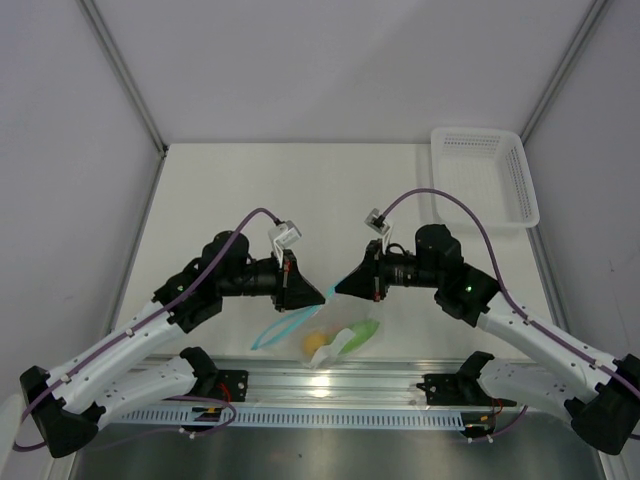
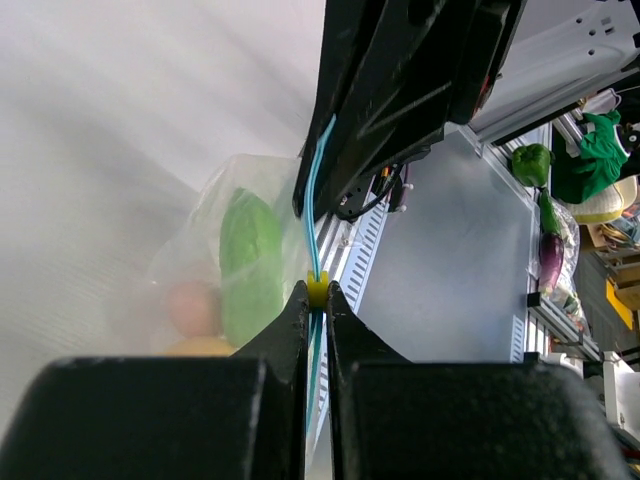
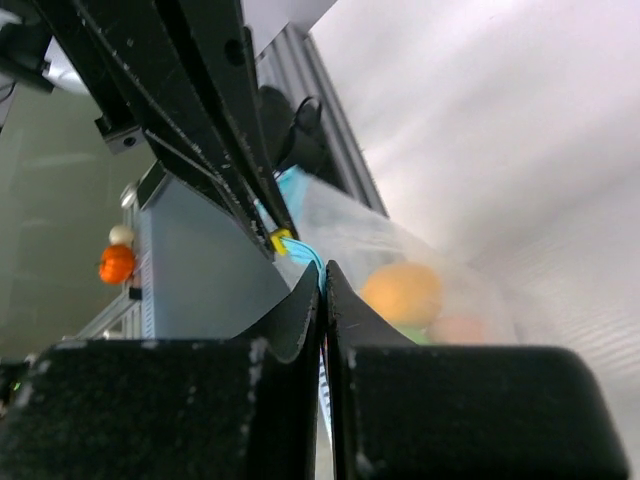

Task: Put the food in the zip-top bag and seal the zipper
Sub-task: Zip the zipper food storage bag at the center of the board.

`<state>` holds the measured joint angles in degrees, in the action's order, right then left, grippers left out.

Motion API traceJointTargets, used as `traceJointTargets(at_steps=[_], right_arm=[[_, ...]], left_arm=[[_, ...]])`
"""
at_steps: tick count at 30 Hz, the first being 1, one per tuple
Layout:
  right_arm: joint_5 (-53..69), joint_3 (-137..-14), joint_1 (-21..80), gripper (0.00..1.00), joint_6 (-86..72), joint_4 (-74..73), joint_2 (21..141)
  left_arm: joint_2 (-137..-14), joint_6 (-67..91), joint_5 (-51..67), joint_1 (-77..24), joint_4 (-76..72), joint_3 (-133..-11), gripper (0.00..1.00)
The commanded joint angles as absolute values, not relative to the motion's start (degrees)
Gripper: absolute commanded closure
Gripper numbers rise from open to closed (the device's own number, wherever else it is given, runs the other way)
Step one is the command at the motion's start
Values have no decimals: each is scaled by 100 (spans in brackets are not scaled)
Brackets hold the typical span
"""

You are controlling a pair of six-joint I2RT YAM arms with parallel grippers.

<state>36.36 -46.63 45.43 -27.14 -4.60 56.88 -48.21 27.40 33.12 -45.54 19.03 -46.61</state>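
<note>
No text, label, brand, number or sign was legible in any of the three views. The two small white fittings (image 1: 287,236) (image 1: 377,220) on the cables near the middle of the top view were too small to show any marking. The cluttered shelf (image 2: 590,190) at the right edge of the left wrist view was too blurred for any print to be read.
</note>
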Motion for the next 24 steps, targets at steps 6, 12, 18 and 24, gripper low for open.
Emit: traceJointTargets(at_steps=[6, 12, 18, 24], right_arm=[[2892, -4764, 4140, 100, -2593, -422, 5344], [2734, -4772, 4122, 100, -2522, -562, 5291], [2505, -4790, 4061, 100, -2496, -694, 5247], [2391, -4773, 3955, 100, -2496, -729, 5221]], left_arm=[[-4658, 2672, 3542, -4544, 2030, -4614, 99], [-4553, 2646, 3463, -4526, 2162, -4597, 99], [-4237, 2610, 3173, -4491, 2434, -4535, 100], [-3930, 2654, 3032, -4474, 2663, -4333, 100]])
